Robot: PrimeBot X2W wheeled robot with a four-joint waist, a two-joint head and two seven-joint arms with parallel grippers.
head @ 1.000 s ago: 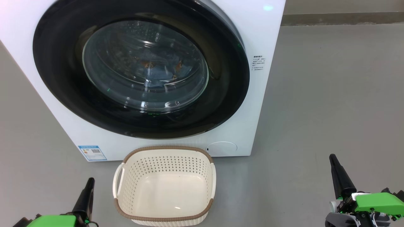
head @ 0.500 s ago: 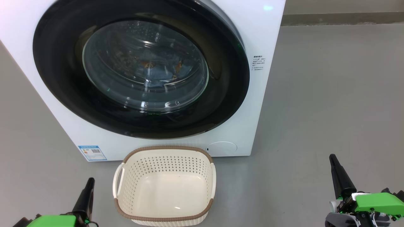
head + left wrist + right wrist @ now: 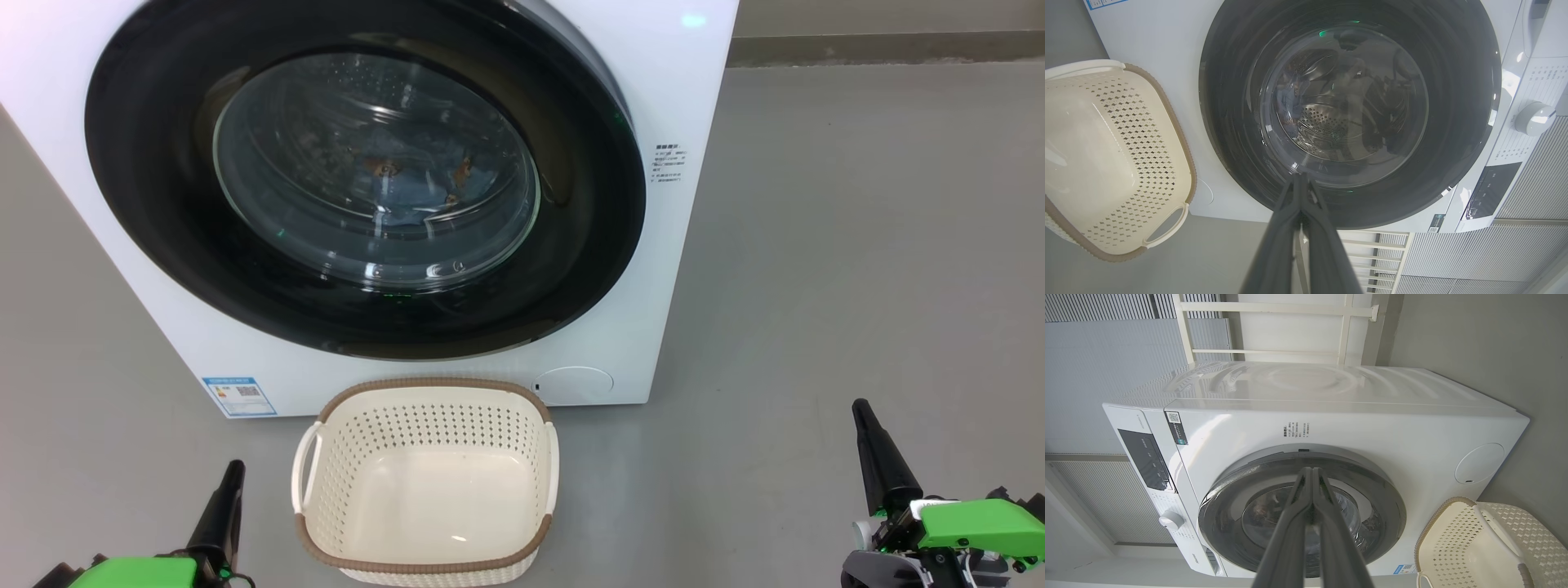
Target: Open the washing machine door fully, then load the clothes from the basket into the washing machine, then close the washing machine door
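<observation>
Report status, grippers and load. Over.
Shut, empty: left gripper, right gripper. Closed: washing machine door, clothes inside. Empty basket on floor below door.

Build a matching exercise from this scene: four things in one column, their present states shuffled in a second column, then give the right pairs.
Things
1. washing machine door
2. clothes
3. basket
4. left gripper

States
A. empty, standing on the floor
B. fingers pressed together, nothing between them
C. closed flush on the washing machine
D. inside the drum

Pairs: 1-C, 2-D, 3-A, 4-B
</observation>
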